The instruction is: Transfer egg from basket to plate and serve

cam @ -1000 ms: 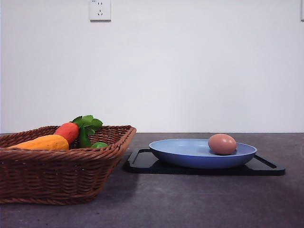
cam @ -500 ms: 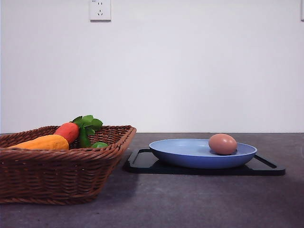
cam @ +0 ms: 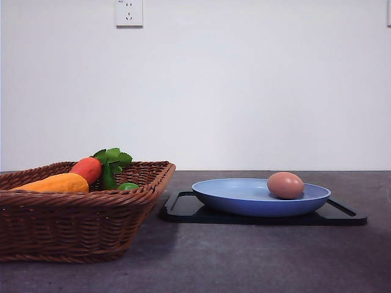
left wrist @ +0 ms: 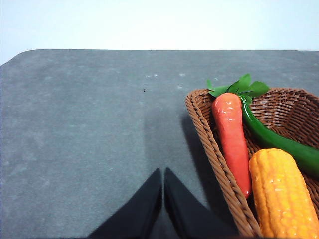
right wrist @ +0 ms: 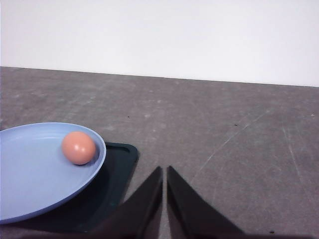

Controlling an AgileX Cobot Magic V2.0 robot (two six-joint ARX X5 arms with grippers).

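One egg (cam: 285, 185) is what you are after, and you will find it lying in the plate (cam: 244, 204), toward the plate's 3 o'clock rim as you look forward over the counter (cam: 244, 262). Your right wrist camera shows the same egg (right wrist: 79, 147) resting just inside the raised blue rim (right wrist: 60, 194), touching nothing else. The plate sits on a flat black tray (cam: 342, 215), which pokes out past it on both sides.

Your basket (cam: 73, 226) stands at 9 o'clock from the plate, just beside the tray's near corner. It holds an orange-red carrot (left wrist: 230, 134) with green leaves, a yellow corn cob (left wrist: 281, 194) and a green pepper (left wrist: 279, 144); the carrot lies along the basket's braided rim (left wrist: 209, 144).

Your left tool (left wrist: 163, 196) hangs over bare counter beside the basket, its two dark fingers pressed together with nothing between them. Your right tool (right wrist: 164, 194) is likewise closed and empty, over the counter near the tray's corner, apart from the plate
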